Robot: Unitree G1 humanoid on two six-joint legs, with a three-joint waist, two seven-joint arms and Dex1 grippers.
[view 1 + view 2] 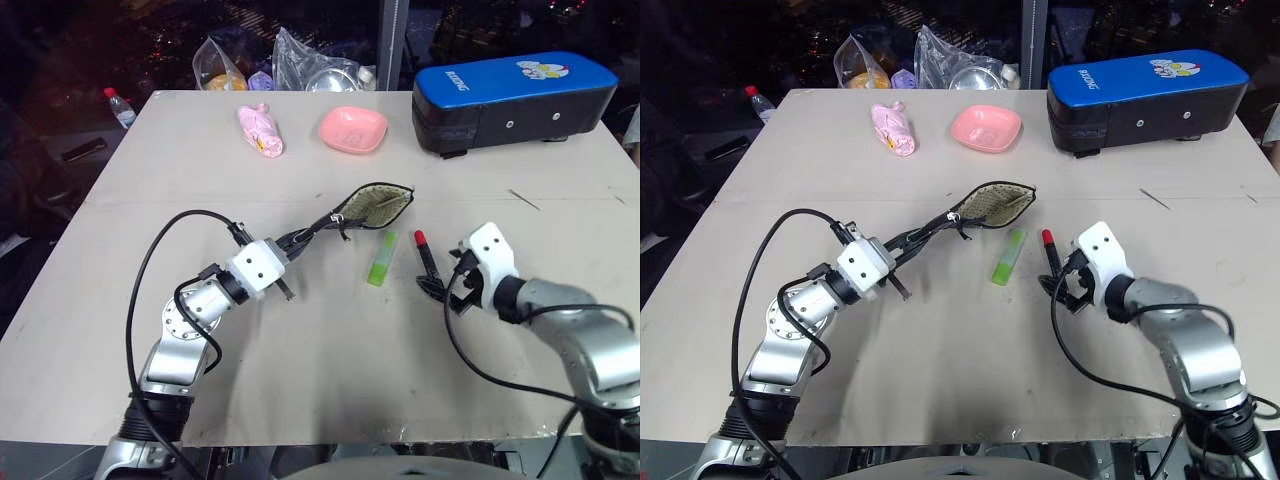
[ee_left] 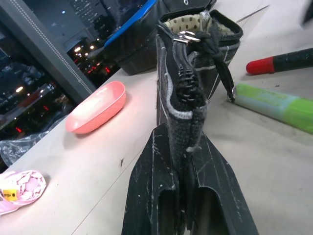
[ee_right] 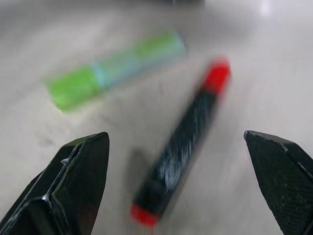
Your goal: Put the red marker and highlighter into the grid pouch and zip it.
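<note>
A broad, pale matte table [image 1: 330, 350] fills the room's middle, with dark surroundings behind it. At its far right corner sits a padded blue-and-black case [image 1: 512, 100] with white lettering too small to read. The left gripper [image 1: 296, 240] is clamped on the end of the grid pouch [image 1: 372, 205], black fabric with its mouth gaping on dotted beige lining. The right gripper [image 1: 442, 285], fingers spread wide, hovers at the red marker [image 1: 424, 258]. The stubby lime highlighter [image 1: 382, 258] lies between pouch and marker. A glossy pink dish [image 1: 353, 129] rests farther back.

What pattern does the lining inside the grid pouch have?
Beige with small dark dots, best seen in the left wrist view: grid pouch.
</note>
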